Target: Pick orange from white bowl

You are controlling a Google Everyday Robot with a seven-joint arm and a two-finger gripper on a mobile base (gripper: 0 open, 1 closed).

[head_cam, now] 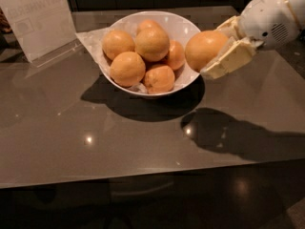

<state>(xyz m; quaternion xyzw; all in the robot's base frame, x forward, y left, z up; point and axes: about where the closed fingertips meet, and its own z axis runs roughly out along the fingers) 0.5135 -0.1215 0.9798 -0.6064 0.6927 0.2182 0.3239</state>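
A wide glossy white bowl (183,30) stands on the dark grey table and holds several oranges. My gripper (215,49) comes in from the upper right on a white arm. Its pale fingers (228,61) are shut on one large orange (204,49). The orange hangs in the air just outside the bowl's right rim, above the table. Its shadow falls on the table below and to the right.
A clear acrylic sign holder (38,18) with a white sheet stands at the back left. Crumpled white paper (90,37) lies in the bowl and sticks out over its left rim. The table's front edge (143,178) runs across the lower part of the view.
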